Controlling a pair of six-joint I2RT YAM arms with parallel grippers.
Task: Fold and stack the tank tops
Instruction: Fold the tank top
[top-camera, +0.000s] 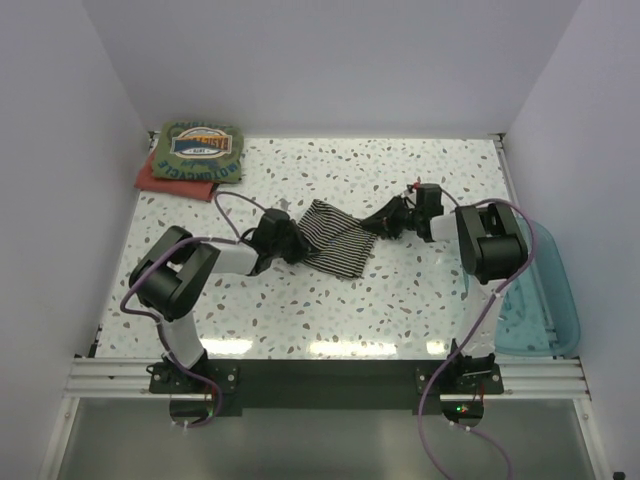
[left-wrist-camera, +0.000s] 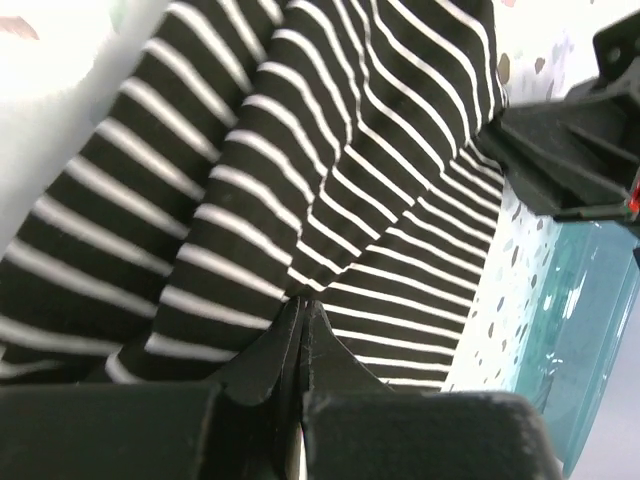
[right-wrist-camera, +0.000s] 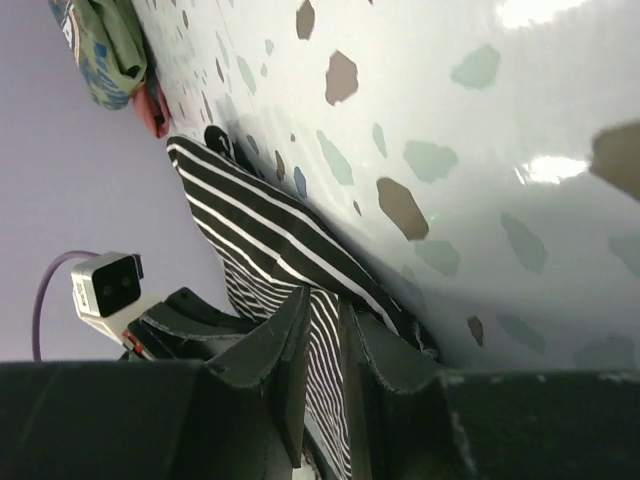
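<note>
Seen from above, the red top (top-camera: 148, 181) lies almost wholly under the folded green top (top-camera: 200, 150), so only a strip of its edge shows, and the green top's print is too small to read. Where the left gripper (top-camera: 300, 243) and right gripper (top-camera: 378, 228) meet the striped top (top-camera: 335, 240) is too dark and small to make out from above. In the left wrist view that cloth runs off the top and left edges. The basket (top-camera: 548, 300) is partly hidden behind the right arm (top-camera: 490, 245) from above and is cut off by the right edge of the left wrist view.
</note>
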